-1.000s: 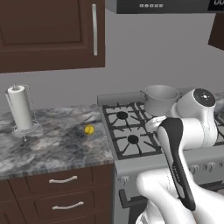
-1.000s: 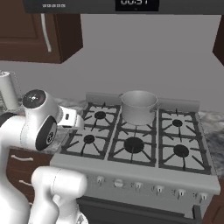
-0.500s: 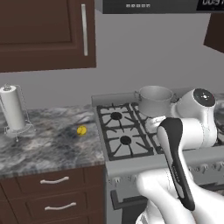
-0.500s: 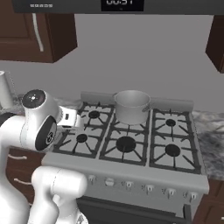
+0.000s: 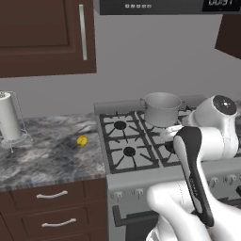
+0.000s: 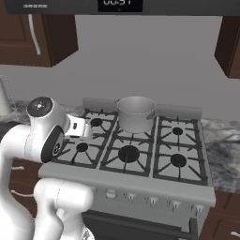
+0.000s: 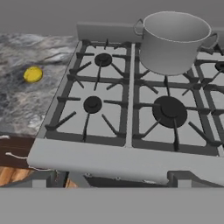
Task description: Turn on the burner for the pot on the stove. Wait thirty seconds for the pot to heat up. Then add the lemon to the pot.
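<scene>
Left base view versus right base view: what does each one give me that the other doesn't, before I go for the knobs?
Left base view: the lemon lying on the marble counter left of the stove, a paper towel roll at the far left, and the drawers below.

Right base view: five burners, the counter at the stove's right, and the front knob row seen clearly.

Both: the pot on the back middle grate of the stove, with the robot's arm in the foreground.
</scene>
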You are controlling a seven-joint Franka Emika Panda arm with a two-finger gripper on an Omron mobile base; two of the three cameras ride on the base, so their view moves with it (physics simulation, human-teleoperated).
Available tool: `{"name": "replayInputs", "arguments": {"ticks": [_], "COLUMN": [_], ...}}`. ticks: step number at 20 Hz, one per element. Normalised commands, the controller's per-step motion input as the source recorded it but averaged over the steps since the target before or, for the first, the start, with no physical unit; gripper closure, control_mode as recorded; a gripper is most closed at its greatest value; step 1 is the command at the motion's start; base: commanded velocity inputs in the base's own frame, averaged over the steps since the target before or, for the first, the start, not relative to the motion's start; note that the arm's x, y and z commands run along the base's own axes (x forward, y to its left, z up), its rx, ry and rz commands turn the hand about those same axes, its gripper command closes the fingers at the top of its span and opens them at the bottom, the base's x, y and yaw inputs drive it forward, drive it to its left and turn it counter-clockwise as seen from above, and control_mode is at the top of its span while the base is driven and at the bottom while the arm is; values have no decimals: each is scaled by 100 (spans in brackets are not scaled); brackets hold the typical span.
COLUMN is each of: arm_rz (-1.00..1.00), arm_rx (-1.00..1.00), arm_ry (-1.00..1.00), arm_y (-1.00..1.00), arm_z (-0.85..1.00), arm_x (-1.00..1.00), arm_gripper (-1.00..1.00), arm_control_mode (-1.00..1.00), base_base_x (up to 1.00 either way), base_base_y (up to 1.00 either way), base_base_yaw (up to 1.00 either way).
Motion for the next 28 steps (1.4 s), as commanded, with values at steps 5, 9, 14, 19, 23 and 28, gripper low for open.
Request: {"name": "replayInputs", "arguments": {"ticks": [5, 9, 14, 19, 23, 28], "arm_rz": [-2, -3, -4, 0, 5, 8], "arm_rx": [6, 5, 6, 1, 0, -2], "arm_ry": [-2, -9, -10, -20, -23, -25], "arm_y": [-96, -84, -97, -83, -24, 0], "arm_z": [-16, -9, -26, -57, -56, -86], "arm_x": [-45, -45, -70, -66, -32, -29], "arm_gripper": [-100, -100, -100, -100, -100, -100], "arm_control_mode": [-100, -100, -100, -100, -100, -100], "base_base_x": [0, 0, 0, 0, 0, 0], "base_base_y": [0, 0, 0, 0, 0, 0], "base_base_yaw": [0, 0, 0, 0, 0, 0]}}
